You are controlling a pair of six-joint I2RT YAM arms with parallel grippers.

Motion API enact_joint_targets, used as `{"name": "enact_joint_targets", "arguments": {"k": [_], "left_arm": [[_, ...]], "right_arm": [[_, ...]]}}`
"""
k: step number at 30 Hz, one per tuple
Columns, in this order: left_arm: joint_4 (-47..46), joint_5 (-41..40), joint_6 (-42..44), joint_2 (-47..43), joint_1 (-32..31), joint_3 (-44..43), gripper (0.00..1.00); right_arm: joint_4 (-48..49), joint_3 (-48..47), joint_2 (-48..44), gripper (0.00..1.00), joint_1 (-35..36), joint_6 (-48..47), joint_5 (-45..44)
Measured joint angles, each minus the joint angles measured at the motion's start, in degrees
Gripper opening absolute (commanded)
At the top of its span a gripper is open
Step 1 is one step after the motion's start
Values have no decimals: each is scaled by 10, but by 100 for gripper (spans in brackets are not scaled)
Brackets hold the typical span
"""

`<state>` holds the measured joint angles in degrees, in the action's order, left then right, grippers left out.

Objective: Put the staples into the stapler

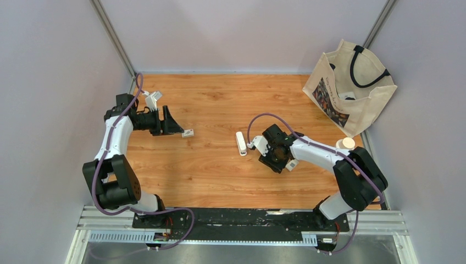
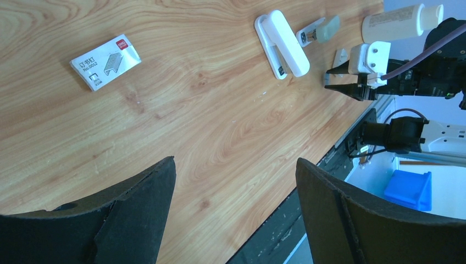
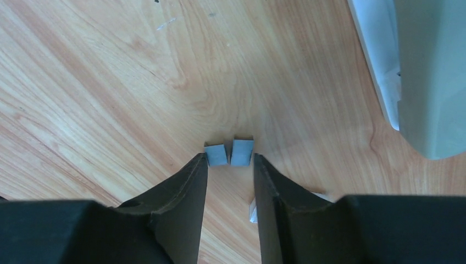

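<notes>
The white stapler (image 1: 240, 143) lies mid-table, also in the left wrist view (image 2: 280, 44). Two tiny dark-grey staples strips (image 3: 216, 154) lie side by side on the wood, just at the tips of my right gripper (image 3: 229, 159), which points down with its jaws a narrow gap apart; the left strip touches the left fingertip. That gripper (image 1: 275, 157) is right of the stapler. My left gripper (image 2: 236, 165) is wide open and empty at the far left (image 1: 170, 124), near a small white staple box (image 2: 105, 61).
A white and grey-green object (image 2: 319, 30) lies beside the stapler and fills the right edge of the right wrist view (image 3: 423, 77). A cream tote bag (image 1: 351, 91) leans at the back right. A white bottle (image 1: 346, 144) stands by the right arm.
</notes>
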<state>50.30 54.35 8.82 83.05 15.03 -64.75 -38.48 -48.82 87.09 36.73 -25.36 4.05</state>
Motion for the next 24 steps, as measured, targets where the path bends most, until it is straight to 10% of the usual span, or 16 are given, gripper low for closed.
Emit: {"name": "enact_joint_targets", "arguments": {"k": [24], "left_arm": [[0, 3, 0, 0, 1, 0, 88]], "right_arm": [[26, 50, -45, 56, -36, -10, -103]]}}
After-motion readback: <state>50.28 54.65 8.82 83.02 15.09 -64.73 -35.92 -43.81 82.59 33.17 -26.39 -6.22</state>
